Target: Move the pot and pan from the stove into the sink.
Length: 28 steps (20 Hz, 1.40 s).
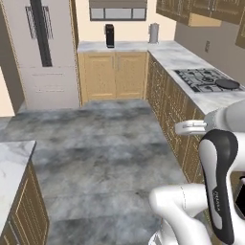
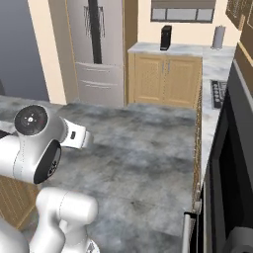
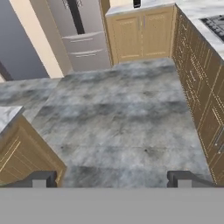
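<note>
Left base view, stove: you see the stove point(image 1: 203, 79) set into the marble worktop point(image 1: 165, 55) on the right, steel-grey with black grates.
Left base view, pan: the pan point(image 1: 227, 84) sits on the near right burner, a shallow dark round disc; its handle is too small to make out.
Left base view, arm: the white arm point(image 1: 217, 177) with its dark joint rises at lower right, well short of the stove.
Left base view, background: a steel fridge point(image 1: 43, 52) stands at far left; a black appliance point(image 1: 109, 36) and a grey canister point(image 1: 153, 33) stand on the far worktop.
Right base view, stove: you see just a sliver of the stove point(image 2: 217, 94) at the right edge, past the worktop point(image 2: 210, 116).
Right base view, arm: the arm point(image 2: 37, 148) fills the lower left, over the grey floor point(image 2: 138, 148).
Hand view, pincer: the pincer point(image 3: 112, 179) points down at bare floor point(image 3: 118, 118); you see its two dark fingertips point(image 3: 39, 179) set wide apart with nothing between them.
Hand view, stove: a corner of the stove point(image 3: 215, 24) shows at upper right, well apart from the pincer.
</note>
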Motion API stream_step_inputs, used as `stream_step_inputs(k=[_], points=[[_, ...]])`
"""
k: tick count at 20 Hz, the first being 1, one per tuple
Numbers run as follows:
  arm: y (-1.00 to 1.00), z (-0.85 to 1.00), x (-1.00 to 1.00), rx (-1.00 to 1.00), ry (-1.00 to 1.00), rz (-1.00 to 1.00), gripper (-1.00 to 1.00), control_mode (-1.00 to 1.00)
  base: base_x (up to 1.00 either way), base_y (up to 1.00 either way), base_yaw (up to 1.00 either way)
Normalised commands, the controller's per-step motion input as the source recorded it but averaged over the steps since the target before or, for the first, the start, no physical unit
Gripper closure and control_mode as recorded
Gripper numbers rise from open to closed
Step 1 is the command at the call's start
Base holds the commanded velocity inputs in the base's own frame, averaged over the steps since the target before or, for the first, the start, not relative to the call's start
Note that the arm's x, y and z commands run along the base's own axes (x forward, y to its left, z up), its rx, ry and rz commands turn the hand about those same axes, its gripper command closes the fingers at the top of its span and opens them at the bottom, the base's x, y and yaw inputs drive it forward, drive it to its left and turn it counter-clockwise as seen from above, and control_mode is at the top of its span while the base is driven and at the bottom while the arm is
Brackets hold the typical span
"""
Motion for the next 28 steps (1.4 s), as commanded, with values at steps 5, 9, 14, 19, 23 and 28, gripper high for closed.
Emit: stream_step_inputs(k=[5, 9, 14, 19, 23, 28], points=[[0.0, 0.0, 0.0, 0.0, 0.0, 0.0, -1.0, 1.0, 0.51, 0.25, -0.08], [0.0, 0.0, 0.0, 0.0, 0.0, 0.0, -1.0, 1.0, 0.75, 0.34, -0.08], [0.0, 0.0, 0.0, 0.0, 0.0, 0.0, -1.0, 1.0, 0.82, 0.39, -0.08], [0.0, 0.0, 0.0, 0.0, 0.0, 0.0, -1.0, 1.0, 0.86, 0.41, -0.06], [0.0, 0.0, 0.0, 0.0, 0.0, 0.0, -1.0, 1.0, 0.88, 0.39, -0.04], [0.0, 0.0, 0.0, 0.0, 0.0, 0.0, -1.0, 1.0, 0.93, 0.38, -0.03]])
